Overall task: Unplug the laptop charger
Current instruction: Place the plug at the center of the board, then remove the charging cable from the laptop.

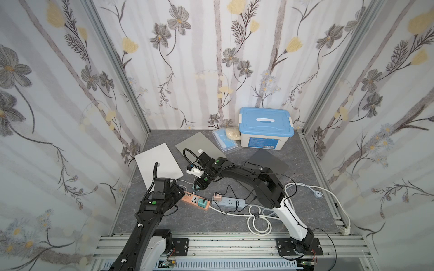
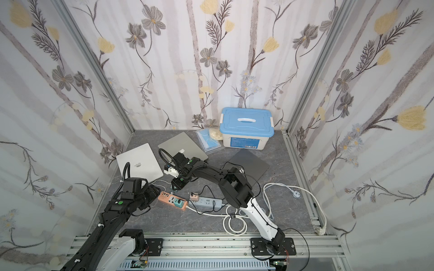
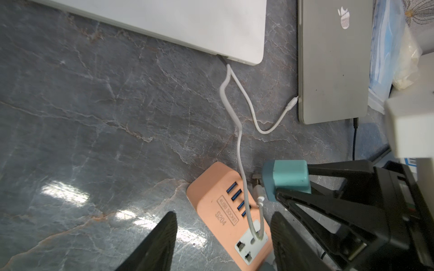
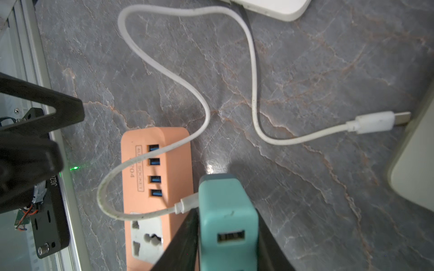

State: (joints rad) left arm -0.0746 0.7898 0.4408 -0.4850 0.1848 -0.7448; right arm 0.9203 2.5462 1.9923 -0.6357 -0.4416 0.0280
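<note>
One teal charger point(image 4: 226, 204), prongs bare, in right claw point(image 3: 292, 184); left claw point(image 3: 224, 214) wide.

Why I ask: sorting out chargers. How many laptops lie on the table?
3. A white laptop near the left wall, a grey laptop with an apple logo at centre, and a dark laptop to the right. None seems hidden.
</note>
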